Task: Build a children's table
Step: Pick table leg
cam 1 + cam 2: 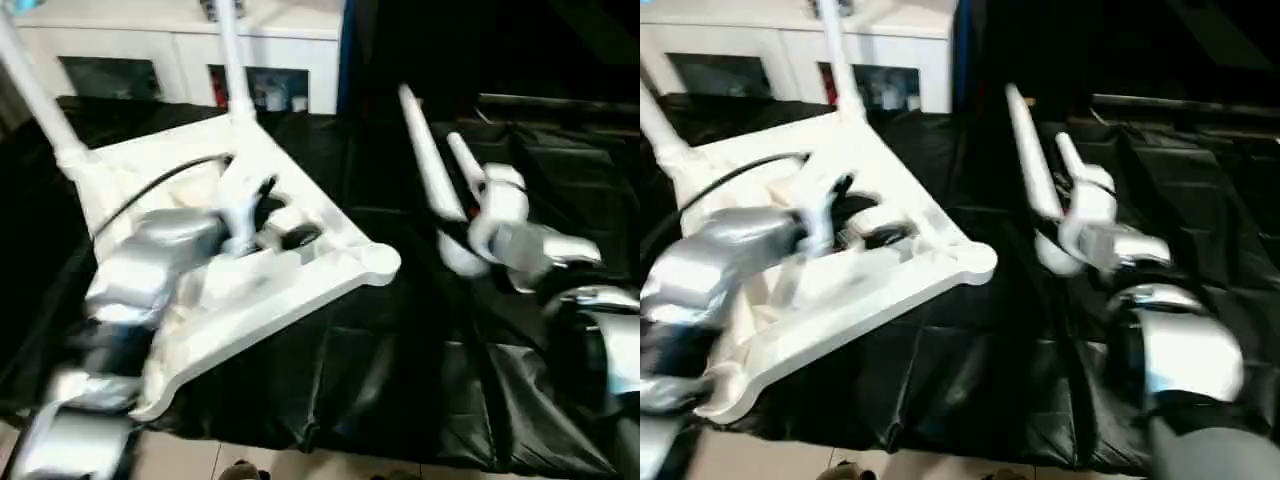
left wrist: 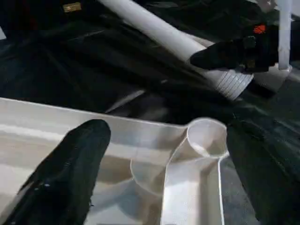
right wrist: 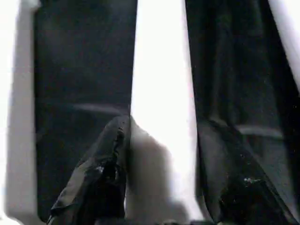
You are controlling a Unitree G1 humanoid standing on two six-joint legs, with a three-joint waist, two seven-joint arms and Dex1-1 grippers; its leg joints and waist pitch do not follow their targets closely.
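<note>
The white tabletop (image 1: pixel 300 290) lies underside up on a black sheet, with two white legs (image 1: pixel 232 60) standing in its far corners. My left gripper (image 2: pixel 166 136) hovers open above the ribbed underside, its fingers (image 2: pixel 79 159) wide apart on either side of the empty near-right corner socket (image 2: pixel 206 133). Right of the tabletop, my right gripper (image 1: pixel 462 205) is shut on a loose leg (image 1: pixel 425 165) that it has lifted off the sheet. In the right wrist view a black finger (image 3: pixel 103 173) presses that leg (image 3: pixel 161 84) from each side. Another loose leg (image 1: pixel 462 155) lies just beside it.
A black sheet (image 1: pixel 400 380) covers the work surface, with pale floor (image 1: pixel 250 460) along its near edge. At the back stands a white cabinet (image 1: pixel 290 50) with glass doors. A black cable (image 1: pixel 160 185) runs over the tabletop to my left arm.
</note>
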